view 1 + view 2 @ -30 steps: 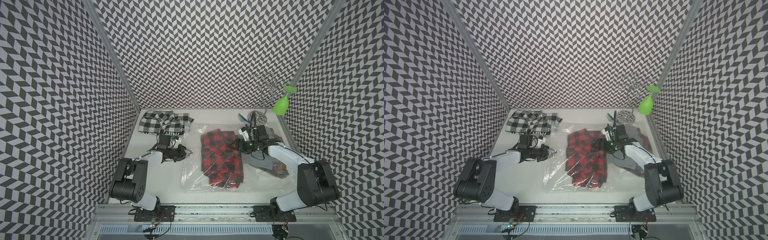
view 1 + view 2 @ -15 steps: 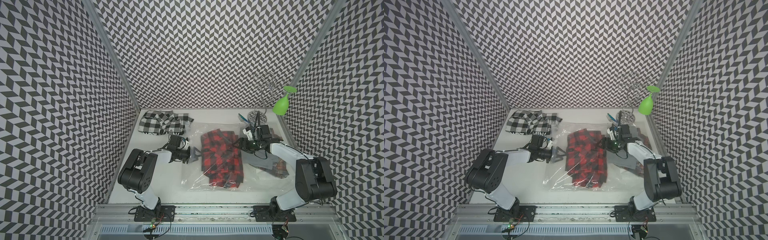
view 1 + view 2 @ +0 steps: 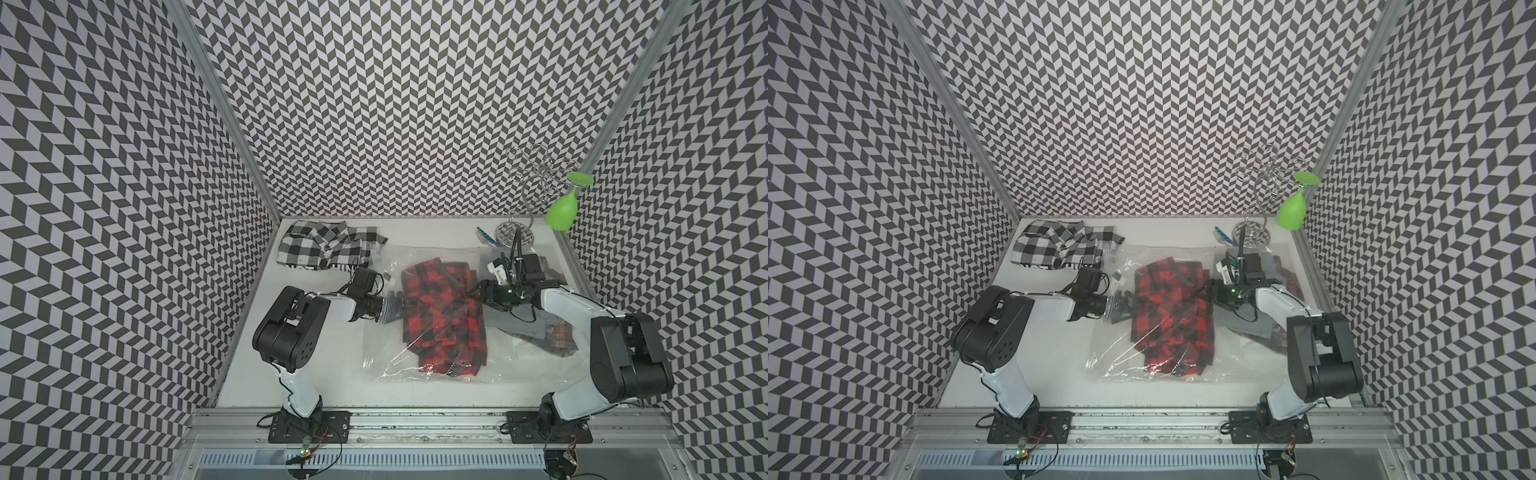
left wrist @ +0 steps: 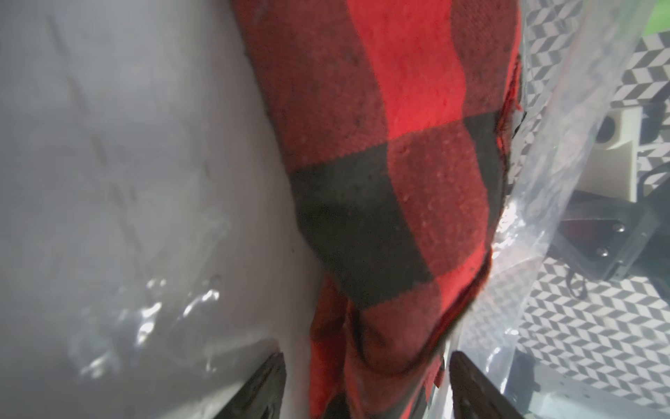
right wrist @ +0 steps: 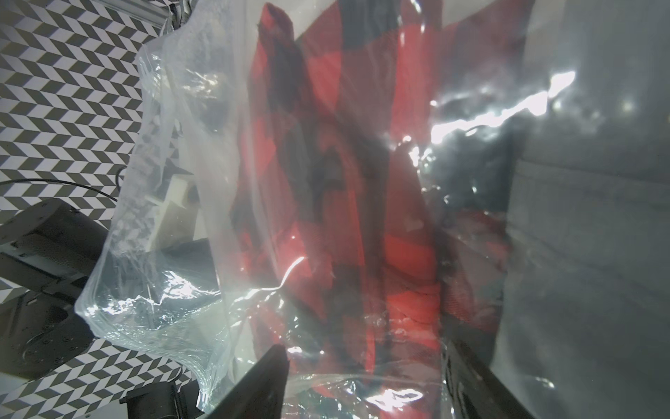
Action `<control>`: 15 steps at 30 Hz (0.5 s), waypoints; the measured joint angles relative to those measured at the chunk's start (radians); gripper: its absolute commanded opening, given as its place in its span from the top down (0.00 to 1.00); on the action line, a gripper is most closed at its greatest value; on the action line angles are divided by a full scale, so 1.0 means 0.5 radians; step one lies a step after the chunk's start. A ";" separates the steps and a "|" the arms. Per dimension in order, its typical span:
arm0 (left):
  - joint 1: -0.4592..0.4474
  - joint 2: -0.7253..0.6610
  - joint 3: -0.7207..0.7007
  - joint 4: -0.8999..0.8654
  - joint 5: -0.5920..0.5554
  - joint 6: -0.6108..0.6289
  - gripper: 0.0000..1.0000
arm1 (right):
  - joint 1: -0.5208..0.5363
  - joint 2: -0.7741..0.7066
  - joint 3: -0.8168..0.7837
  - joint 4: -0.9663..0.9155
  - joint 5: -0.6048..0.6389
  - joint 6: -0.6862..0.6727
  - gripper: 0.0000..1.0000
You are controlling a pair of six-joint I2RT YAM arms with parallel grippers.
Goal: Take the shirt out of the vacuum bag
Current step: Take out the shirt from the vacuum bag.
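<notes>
As the left gripper [image 4: 366,357] gapes, shirt [image 4: 380,181] lies between its fingers [image 4: 264,388].

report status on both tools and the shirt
Left tool open inside the clear crinkly plastic vacuum bag, jaws either side of the red-and-black checked shirt. Right tool open, bag film across it. Shirt not out yet.

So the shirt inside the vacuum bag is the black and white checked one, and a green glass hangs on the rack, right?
No: the shirt inside the vacuum bag is red and black plaid, as both top views show; the black and white checked shirt lies outside it. The green glass does hang on the rack.
</notes>
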 measured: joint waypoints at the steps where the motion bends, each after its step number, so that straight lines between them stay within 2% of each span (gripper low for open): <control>1: -0.011 0.015 0.013 0.005 -0.013 -0.005 0.41 | -0.003 0.001 -0.007 0.004 0.000 -0.001 0.32; 9: -0.061 0.079 0.048 0.021 -0.071 -0.024 0.92 | -0.004 0.005 -0.053 0.024 0.000 0.002 0.35; 11: -0.063 0.077 0.061 0.009 -0.060 -0.016 0.99 | -0.004 0.005 -0.062 0.033 0.002 0.002 0.35; 15: -0.066 0.045 0.105 -0.053 -0.053 -0.012 1.00 | -0.004 0.019 -0.065 0.038 0.011 0.002 0.37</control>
